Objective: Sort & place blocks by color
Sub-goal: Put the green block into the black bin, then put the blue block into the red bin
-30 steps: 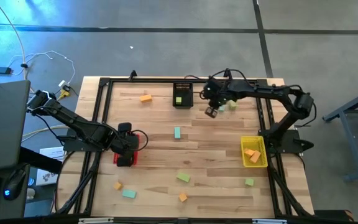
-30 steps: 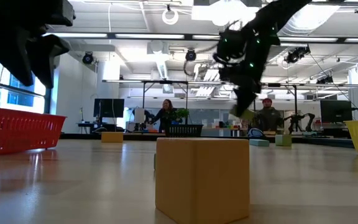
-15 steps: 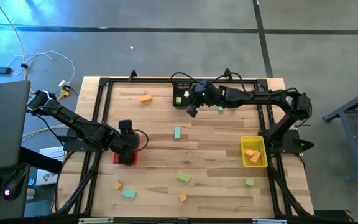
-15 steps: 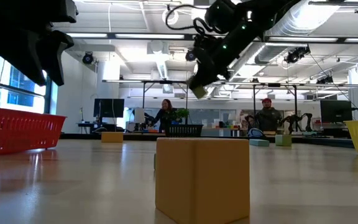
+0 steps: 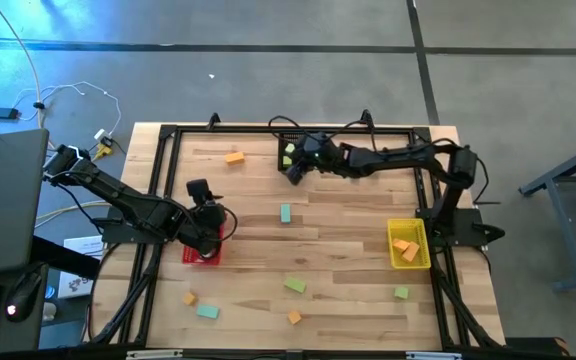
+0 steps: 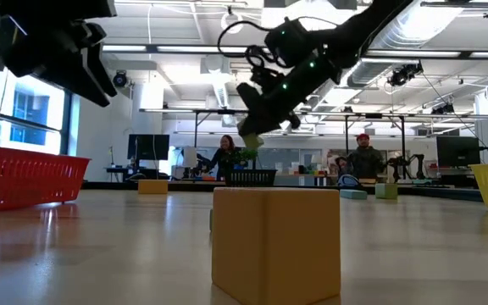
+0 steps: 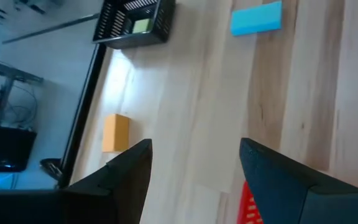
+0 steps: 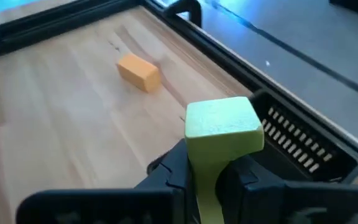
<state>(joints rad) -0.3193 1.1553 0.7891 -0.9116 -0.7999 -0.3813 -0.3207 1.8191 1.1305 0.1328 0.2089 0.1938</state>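
My right gripper (image 5: 292, 172) hangs above the table beside the black bin (image 5: 293, 155) at the far edge, shut on a lime green block (image 8: 222, 124). A second lime block (image 7: 142, 25) lies in that bin. My left gripper (image 5: 201, 192) stands open over the red bin (image 5: 201, 252) at the left, with nothing between its fingers (image 7: 129, 174). Loose on the wood lie an orange block (image 5: 234, 157), a teal block (image 5: 285, 212), a green block (image 5: 295, 285) and others near the front edge. My right gripper pinches the lime green block by its two opposite sides (image 8: 197, 158) between its two fingers. The block's top end (image 8: 222, 115) sticks out past the fingertips. The fingers slant down from the table's right. The block is lifted clear of the table, next to the black bin (image 8: 303, 149).
A yellow bin (image 5: 408, 243) with orange blocks stands at the right. Near the front edge lie more blocks: orange (image 5: 294, 317), teal (image 5: 207, 311), orange (image 5: 190, 298), green (image 5: 400, 293). A black frame (image 5: 168, 135) runs round the table. People sit in the room behind (image 6: 227, 152).
My right gripper has gone toward the table's left along the far edge, carrying the lime green block up to the black bin, and has tipped from steeply down to a shallower slant. My left gripper has turned at the wrist above the red bin, staying open.
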